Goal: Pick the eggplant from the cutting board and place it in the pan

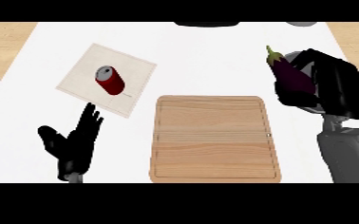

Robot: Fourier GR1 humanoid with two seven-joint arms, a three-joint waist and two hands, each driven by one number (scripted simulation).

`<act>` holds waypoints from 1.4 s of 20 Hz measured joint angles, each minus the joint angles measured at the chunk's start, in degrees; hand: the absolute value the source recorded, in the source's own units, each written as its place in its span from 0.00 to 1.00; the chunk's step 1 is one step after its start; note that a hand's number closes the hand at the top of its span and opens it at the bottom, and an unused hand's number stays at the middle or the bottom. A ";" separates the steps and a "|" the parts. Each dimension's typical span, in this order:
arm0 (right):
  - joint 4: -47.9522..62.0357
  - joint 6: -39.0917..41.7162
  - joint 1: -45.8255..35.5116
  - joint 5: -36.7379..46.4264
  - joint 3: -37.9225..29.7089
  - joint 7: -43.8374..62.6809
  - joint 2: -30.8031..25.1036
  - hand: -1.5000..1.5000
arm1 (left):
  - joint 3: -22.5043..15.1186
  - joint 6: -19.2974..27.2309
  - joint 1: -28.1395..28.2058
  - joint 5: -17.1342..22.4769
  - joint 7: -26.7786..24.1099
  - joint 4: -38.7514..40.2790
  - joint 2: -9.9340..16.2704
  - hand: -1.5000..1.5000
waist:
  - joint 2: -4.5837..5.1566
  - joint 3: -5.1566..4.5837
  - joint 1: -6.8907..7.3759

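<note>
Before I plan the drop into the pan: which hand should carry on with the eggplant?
The right hand: its fingers are already curled round the eggplant, lifted off the board. The left hand rests open, far across the counter. The pan isn't clearly in view.

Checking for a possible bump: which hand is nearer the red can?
Left. The left hand rests open just below the red can; the right hand, curled round the eggplant, is far across the counter.

White counter [210, 52], wooden floor [14, 38]
</note>
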 measured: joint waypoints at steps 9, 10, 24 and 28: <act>35.29 -10.43 -15.52 -4.28 -10.02 -17.05 -3.72 1.00 | -0.41 -0.41 -1.95 -0.72 0.17 0.86 -0.47 0.50 | 0.43 0.11 1.24; 39.24 -11.33 -17.29 -4.51 -10.92 -18.65 -4.28 1.00 | -0.70 -0.28 -1.84 -1.02 0.24 0.59 -0.56 0.50 | 0.51 0.12 1.48; 69.54 -15.03 -27.45 -4.53 -17.12 -31.14 -10.33 0.00 | -1.90 -0.74 -3.58 -1.63 0.20 1.23 -1.66 0.50 | 1.73 0.35 3.97; 70.89 -11.29 -29.49 -11.77 -22.94 -38.04 -9.32 0.00 | -1.60 -0.98 -3.69 -1.27 0.37 1.42 -1.62 0.50 | 1.63 0.43 3.57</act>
